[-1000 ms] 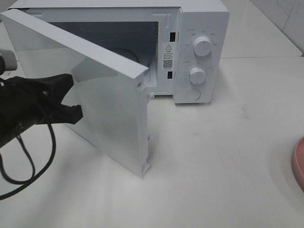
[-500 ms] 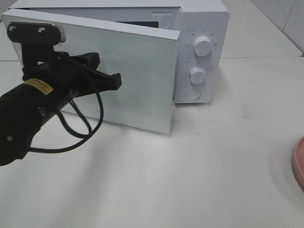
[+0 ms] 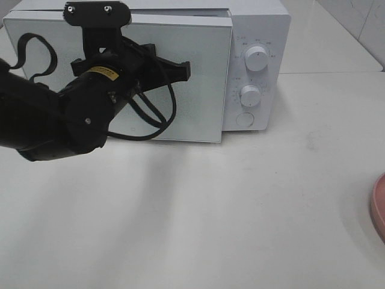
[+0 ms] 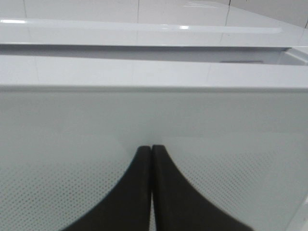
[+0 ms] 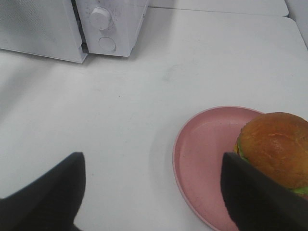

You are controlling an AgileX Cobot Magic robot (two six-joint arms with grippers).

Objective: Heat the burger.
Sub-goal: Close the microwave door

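The burger (image 5: 276, 147), with a golden-brown bun and a green lettuce edge, sits on a round pink plate (image 5: 207, 159) in the right wrist view. My right gripper (image 5: 153, 166) is open and empty, above the table next to the plate. My left gripper (image 3: 185, 70) is shut on nothing. Its fingertips (image 4: 144, 154) press against the front of the white microwave's door (image 3: 201, 108). The door lies almost flat against the microwave (image 3: 258, 24); a thin gap shows along its top edge. In the exterior view only the plate's rim (image 3: 379, 208) shows, and the burger is out of view.
The microwave stands at the back of the white table (image 3: 240, 229). It has two knobs (image 3: 257, 59) (image 3: 249, 94) and a round button (image 3: 244, 119) on its right panel. My left arm's black cable (image 3: 150, 117) hangs in front of the door.
My left gripper has swung right and toward the microwave, pushing the door from wide open to almost closed. The plate has not moved.
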